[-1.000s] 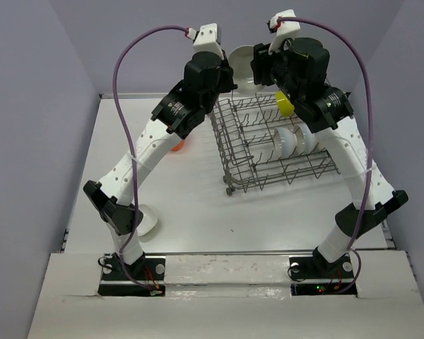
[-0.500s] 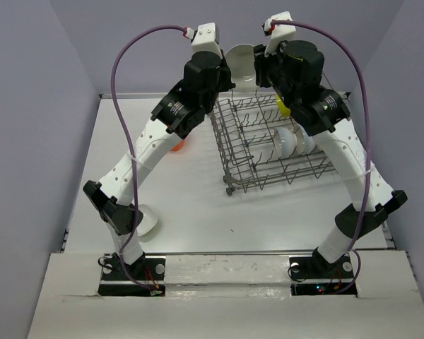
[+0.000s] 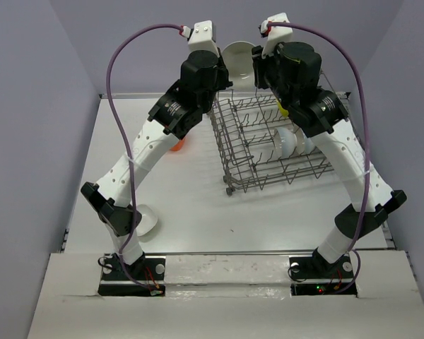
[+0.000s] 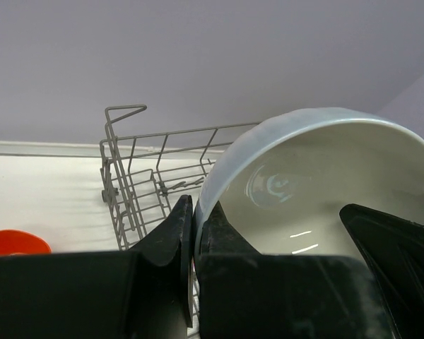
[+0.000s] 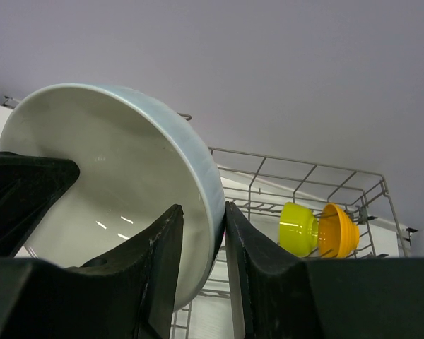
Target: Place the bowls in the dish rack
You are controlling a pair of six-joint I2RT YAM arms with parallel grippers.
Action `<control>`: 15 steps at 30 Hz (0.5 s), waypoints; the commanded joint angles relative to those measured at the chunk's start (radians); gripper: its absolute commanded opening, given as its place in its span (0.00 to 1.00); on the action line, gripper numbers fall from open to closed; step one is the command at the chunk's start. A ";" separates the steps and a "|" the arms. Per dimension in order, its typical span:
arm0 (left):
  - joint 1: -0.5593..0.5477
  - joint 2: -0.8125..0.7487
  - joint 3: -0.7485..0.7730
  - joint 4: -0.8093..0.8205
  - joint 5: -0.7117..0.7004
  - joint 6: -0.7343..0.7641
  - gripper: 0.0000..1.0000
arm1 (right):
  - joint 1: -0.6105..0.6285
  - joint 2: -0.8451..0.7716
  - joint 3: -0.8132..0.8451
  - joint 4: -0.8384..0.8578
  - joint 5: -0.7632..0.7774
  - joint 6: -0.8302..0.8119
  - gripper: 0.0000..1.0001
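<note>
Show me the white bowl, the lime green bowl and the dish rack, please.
white bowl [image 5: 106,176], right wrist view, inner surface.
lime green bowl [image 5: 297,229], right wrist view, outer side.
dish rack [image 3: 225,145], top external view, left wall.

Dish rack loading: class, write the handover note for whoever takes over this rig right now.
Left gripper: shut on the rim of the held white bowl.
Right gripper: part open around the opposite rim; the bowl hangs above the dish rack at its far end.
Done: lime green bowl, orange-yellow bowl and a racked white bowl.
Left: right gripper shuts, left one lets go, rack the held bowl; then the red-orange bowl and near white bowl, both on the table.
</note>
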 commanded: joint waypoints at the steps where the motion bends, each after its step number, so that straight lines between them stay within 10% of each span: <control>1: -0.007 -0.089 0.058 0.142 -0.030 -0.004 0.00 | 0.021 -0.008 0.009 0.031 0.007 -0.013 0.36; 15: -0.005 -0.099 0.050 0.165 -0.024 -0.007 0.00 | 0.030 0.015 0.014 0.024 0.004 -0.013 0.35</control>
